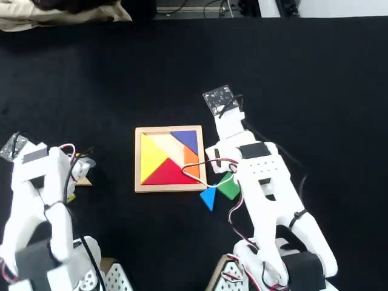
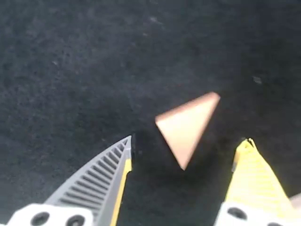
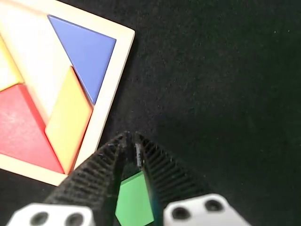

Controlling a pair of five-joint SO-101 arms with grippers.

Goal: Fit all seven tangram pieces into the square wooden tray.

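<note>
The square wooden tray [image 1: 137, 159] lies mid-table and holds a yellow triangle [image 1: 151, 159], a red triangle [image 1: 168, 174], a blue triangle [image 1: 187, 140] and an orange parallelogram [image 1: 191, 160] around a pale wood-coloured patch. A green square [image 1: 229, 188] and a light blue triangle [image 1: 209, 197] lie on the cloth beside the tray's near right corner. My right gripper [image 3: 130, 137] is shut just outside the tray's right rim [image 3: 106, 108], and the green square [image 3: 134, 202] shows under its fingers. My left gripper [image 2: 188, 140] is open over a peach triangle [image 2: 187, 126], which lies to the left of the tray.
Black cloth covers the table. A beige cloth [image 1: 54, 15] lies at the far left corner. The right arm's white cable [image 1: 194, 173] hangs over the tray's near right corner. Both arm bases stand at the near edge.
</note>
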